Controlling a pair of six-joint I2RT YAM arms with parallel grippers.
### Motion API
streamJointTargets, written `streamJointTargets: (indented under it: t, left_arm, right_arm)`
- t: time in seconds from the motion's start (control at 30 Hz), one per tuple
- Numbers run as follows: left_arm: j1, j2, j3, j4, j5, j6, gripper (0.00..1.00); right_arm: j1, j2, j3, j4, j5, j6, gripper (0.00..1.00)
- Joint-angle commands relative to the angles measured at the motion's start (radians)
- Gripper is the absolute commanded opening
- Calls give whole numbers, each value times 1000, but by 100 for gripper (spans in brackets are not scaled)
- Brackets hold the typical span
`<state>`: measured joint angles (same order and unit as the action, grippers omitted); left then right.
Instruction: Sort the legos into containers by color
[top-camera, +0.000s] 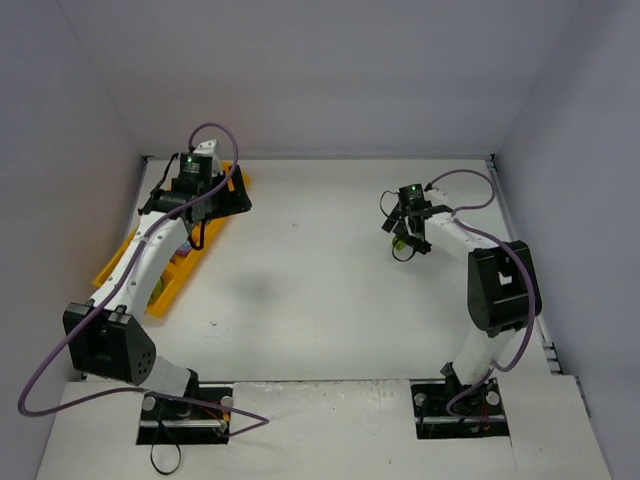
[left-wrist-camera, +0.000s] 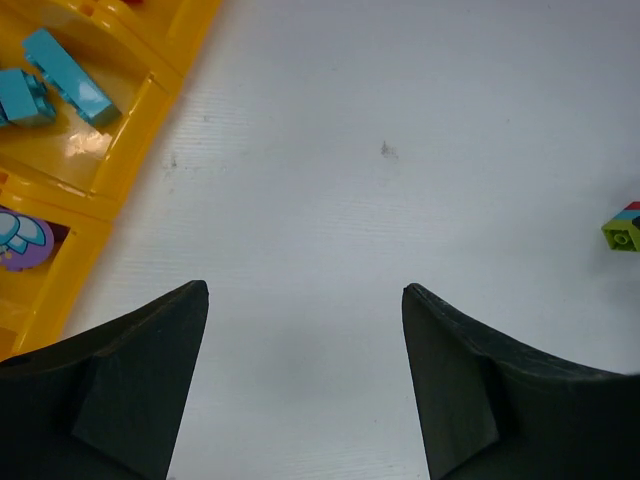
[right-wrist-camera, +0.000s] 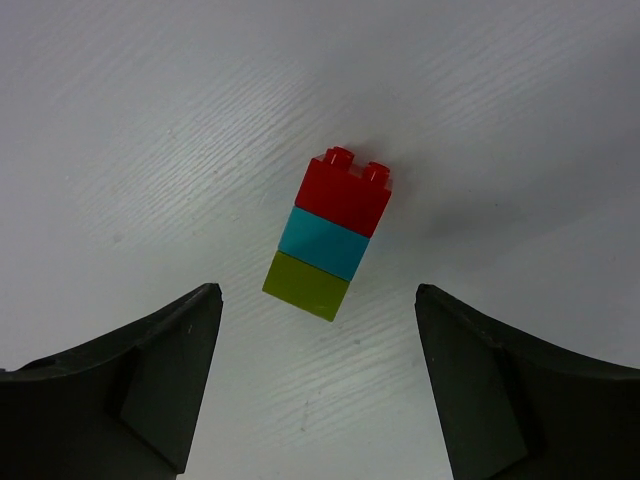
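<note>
Eyes on the right gripper (right-wrist-camera: 313, 298): its fingers are spread wide and carry nothing. The three-brick stack (right-wrist-camera: 330, 235) lies flat on the table (right-wrist-camera: 140, 120) just ahead of it, in the gap between the fingers. The stack's lime end is nearest the gripper, teal is in the middle, and the red end points away, leaning a touch to the right. That puts the long axis almost along the approach, so I judge the fingers would close across the narrow sides after a slight wrist turn. The left gripper (left-wrist-camera: 305, 292) is also open and empty, beside the tray (left-wrist-camera: 135, 120) where teal bricks (left-wrist-camera: 70, 75) sit in one compartment. It is well apart from the stack, so the right arm is clearly the nearer one.
</note>
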<state>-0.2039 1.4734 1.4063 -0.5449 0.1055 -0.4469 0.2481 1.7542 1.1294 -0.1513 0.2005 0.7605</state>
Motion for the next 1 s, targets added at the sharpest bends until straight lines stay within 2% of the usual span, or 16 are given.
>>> streamJointTargets:
  t: [0.0,0.27,0.57,0.67,0.7,0.77,0.8,0.87,0.97]
  left_arm:
    - [-22,-82,-15,11,36,-27,72]
    - [-46,-145,-110,-12,45,-36,72]
    - [-61,-156,-129,-15,53,-35,72]
    - [-61,-157,-124,-15,54,-32,72]
    - [-61,-159,-122,-15,59,-30,72]
    - [-63,-157,-119,-12,71,-24,72]
    - [-63,-159,-116,-6,88,-19,72]
    - [-65,-162,-110,3,111,-13,72]
    - [-68,-162,-99,23,175,-4,72]
  right_arm:
    - [-6,27,55,-25,74,82,74]
    - [-6,88,81,-25,122,115,65]
    - [-4,149,102,-25,122,79,51]
    - [3,142,86,-15,140,44,38]
    - [3,137,81,-8,139,30,28]
    - [3,122,64,27,122,-42,17]
    - [5,111,56,45,108,-79,7]
    - [22,68,29,115,67,-156,0]
    - [81,-19,-19,227,-8,-346,0]
